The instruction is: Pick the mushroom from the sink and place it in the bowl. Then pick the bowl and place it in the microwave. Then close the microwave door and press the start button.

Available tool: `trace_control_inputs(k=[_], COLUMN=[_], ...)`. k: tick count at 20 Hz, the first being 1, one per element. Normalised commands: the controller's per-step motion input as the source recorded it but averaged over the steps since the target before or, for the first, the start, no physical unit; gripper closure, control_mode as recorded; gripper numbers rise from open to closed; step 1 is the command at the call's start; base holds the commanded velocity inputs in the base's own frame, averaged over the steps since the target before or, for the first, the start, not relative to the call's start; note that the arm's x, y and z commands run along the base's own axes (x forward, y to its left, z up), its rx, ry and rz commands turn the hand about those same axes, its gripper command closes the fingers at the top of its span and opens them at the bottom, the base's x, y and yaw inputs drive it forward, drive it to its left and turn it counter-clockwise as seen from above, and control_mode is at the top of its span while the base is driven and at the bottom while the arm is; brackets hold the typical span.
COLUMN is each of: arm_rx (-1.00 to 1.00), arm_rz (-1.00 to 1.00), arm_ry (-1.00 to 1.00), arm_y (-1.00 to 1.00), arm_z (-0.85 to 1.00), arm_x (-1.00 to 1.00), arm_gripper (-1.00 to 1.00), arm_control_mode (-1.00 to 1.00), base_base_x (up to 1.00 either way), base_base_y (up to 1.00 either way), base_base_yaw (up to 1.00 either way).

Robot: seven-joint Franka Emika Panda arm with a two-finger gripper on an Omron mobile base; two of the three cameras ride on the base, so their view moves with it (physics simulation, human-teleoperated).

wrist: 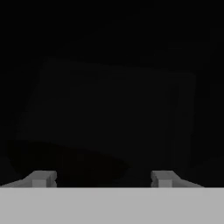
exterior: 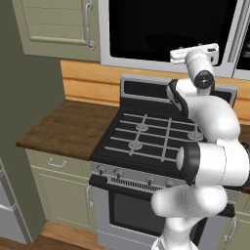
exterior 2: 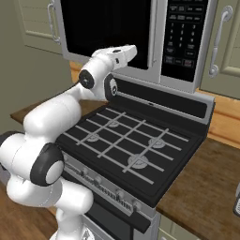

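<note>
Gripper (wrist: 103, 179) fingertips stand wide apart, empty, facing the microwave door (exterior 2: 105, 28), its black glass hiding the interior

Wooden counter (exterior: 68, 124), black stove (exterior: 146, 139) set in

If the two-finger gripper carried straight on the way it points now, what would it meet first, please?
Most likely the black glass window of the large light-grey microwave door, which looks closed. The gripper, fingers apart and empty, faces it squarely; the remaining gap is unclear.

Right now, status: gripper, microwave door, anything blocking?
Gripper open, empty, up against microwave door. Door looks shut; black glass ahead in hand view. Control panel off to the right, nothing in between. Stove below bare.
</note>
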Motion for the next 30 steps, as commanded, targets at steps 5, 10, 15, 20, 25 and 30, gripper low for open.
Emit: trace_control_inputs(k=[5,10,15,20,25,30], arm_rx=[0.17,0.11,0.08,0.13,0.10,-0.02], arm_rz=[0.04,0.01,0.00,0.00,0.00,0.00], arm_ry=[0.23,0.36,0.05,0.06,0.08,0.07], arm_y=[0.07,0.01,-0.02,0.08,0.00,0.04], arm_z=[0.40,0.75,0.74,0.00,-0.10,-0.36], arm_x=[-0.39,-0.63,-0.60,-0.76,-0.45,-0.37], arm_gripper=[-1.00,-1.00,-1.00,-1.00,-1.00,1.00], arm_control_mode=[-1.00,-1.00,-1.00,-1.00,-1.00,-1.00], base_base_x=[0.00,0.00,0.00,0.00,0.00,0.00], base_base_y=[0.00,0.00,0.00,0.00,0.00,0.00], base_base_yaw=[0.00,0.00,0.00,0.00,0.00,0.00])
